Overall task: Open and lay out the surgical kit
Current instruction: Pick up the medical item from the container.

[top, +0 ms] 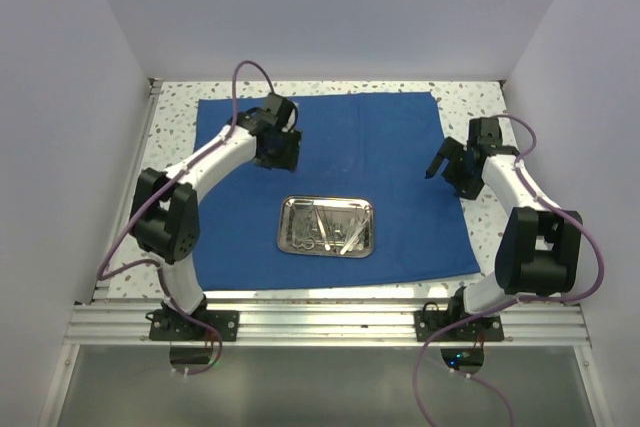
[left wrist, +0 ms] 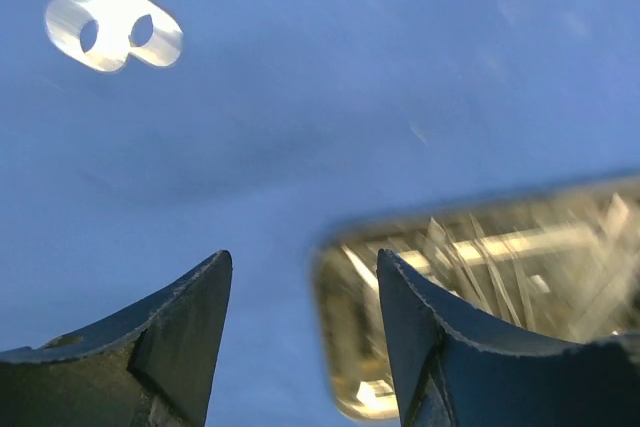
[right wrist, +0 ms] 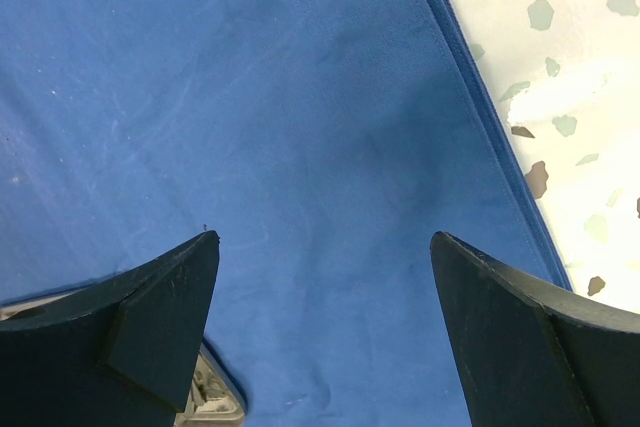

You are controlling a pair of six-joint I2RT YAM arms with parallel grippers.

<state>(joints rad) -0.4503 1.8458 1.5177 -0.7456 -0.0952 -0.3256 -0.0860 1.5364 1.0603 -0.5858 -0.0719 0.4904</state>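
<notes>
Overhead, one speckled table carried one royal-blue drape, spread flat, with white walls on three sides. At left, the left gripper hung over the drape's far part, its jaws moderately apart and holding nothing. One ring-handled instrument, blurred, lay on the cloth ahead of it. One steel tray sat on the drape's near middle and held several thin steel instruments, too crowded to count. At right, the right gripper hovered by the drape's right edge, jaws wide and empty.
</notes>
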